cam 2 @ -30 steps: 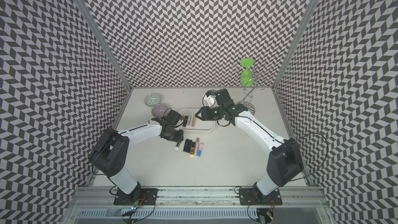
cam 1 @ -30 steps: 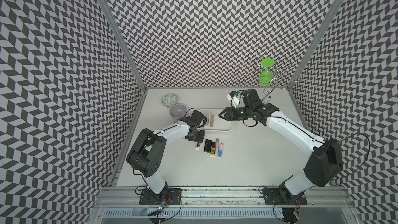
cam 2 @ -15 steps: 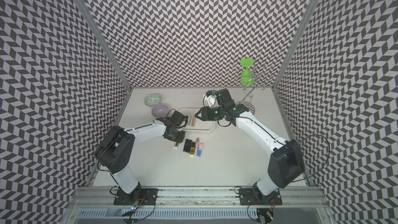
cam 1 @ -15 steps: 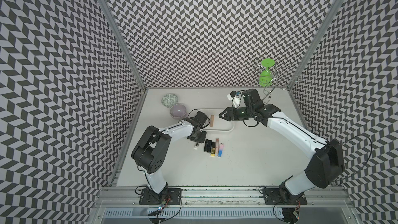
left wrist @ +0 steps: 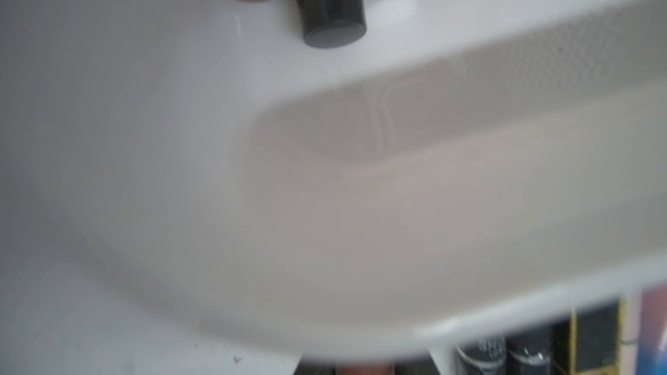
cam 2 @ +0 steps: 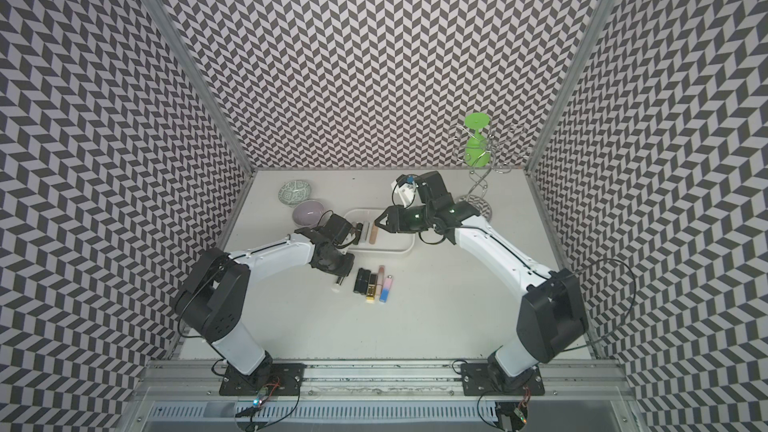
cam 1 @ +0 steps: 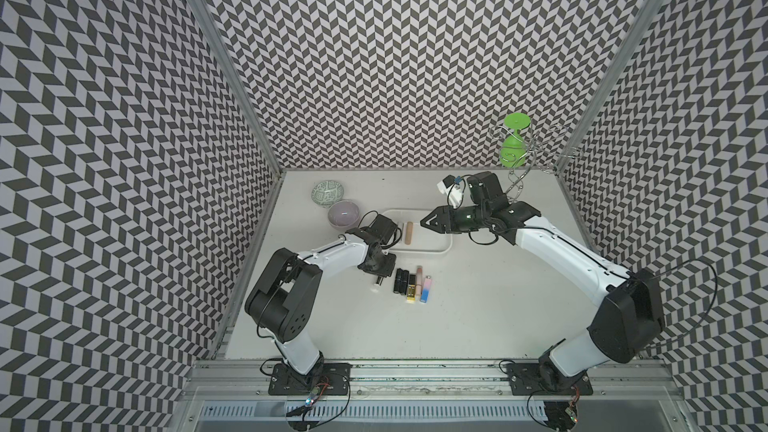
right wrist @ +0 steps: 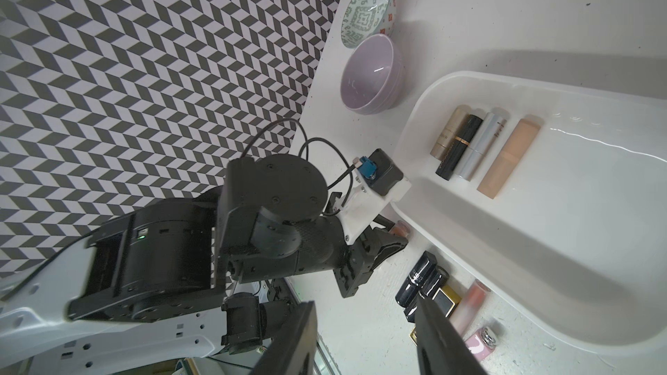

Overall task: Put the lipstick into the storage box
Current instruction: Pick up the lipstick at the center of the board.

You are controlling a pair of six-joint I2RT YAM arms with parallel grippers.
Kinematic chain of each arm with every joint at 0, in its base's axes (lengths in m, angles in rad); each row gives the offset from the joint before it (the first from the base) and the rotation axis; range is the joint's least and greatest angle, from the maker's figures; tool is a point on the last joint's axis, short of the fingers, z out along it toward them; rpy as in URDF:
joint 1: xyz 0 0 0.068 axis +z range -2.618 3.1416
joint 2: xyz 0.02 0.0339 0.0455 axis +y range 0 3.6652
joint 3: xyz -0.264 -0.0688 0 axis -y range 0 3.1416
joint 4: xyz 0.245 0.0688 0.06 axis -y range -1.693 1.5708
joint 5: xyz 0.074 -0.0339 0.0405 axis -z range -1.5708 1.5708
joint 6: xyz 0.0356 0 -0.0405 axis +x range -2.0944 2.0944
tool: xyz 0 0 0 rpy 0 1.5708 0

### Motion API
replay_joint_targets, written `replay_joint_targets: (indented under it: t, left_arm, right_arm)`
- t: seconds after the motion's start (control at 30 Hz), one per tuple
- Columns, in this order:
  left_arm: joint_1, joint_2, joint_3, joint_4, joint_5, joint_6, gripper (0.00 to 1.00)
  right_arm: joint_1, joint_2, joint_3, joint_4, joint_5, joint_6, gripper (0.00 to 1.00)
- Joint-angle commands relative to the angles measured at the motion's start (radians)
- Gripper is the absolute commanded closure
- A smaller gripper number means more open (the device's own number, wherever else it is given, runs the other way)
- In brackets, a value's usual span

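The shallow white plastic storage box looked smooth and glossy. In it lay a matt gold-beige tube, a glossy black tube with a gold band, a satin silver tube and a matt peach tube. Toward ten o'clock on the matt, faintly speckled white table, the round lilac bowl and the green-patterned round bowl shone like glazed ceramic. The matt black left gripper pinched the lipstick, its pinkish end glossy.

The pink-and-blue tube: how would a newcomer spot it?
Find the shallow white plastic tray on the white table. In front of it, nearer the robot, lies a short row of small tubes. The pink-and-blue tube ends that row on the right arm's side, alone in fading pink to blue.
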Motion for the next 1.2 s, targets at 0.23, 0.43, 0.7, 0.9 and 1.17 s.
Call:
replay_joint_targets:
  t: [0.23,0.43,0.7,0.9,1.17]
  left_arm:
    - [0.167,-0.294,-0.024,0.027,0.355,-0.074,0.81]
    - [0.21,-0.344,-0.003,0.09,0.534,-0.129,0.81]
    - [0.215,-0.394,0.012,0.203,0.665,-0.239,0.8]
    - [0.217,-0.414,0.003,0.322,0.767,-0.33,0.8]
    - [0.217,-0.443,-0.053,0.617,0.9,-0.527,0.8]
  right_arm:
    - [-0.003,-0.018,-0.002,0.123,-0.093,0.075,0.51]
    - [-0.006,-0.042,-0.011,0.158,-0.151,0.106,0.5]
    - [-0.01,-0.09,-0.041,0.169,-0.191,0.11,0.49]
    - [-0.01,-0.134,-0.076,0.166,-0.224,0.101,0.44]
    - [-0.01,-0.19,-0.156,0.266,-0.342,0.163,0.38]
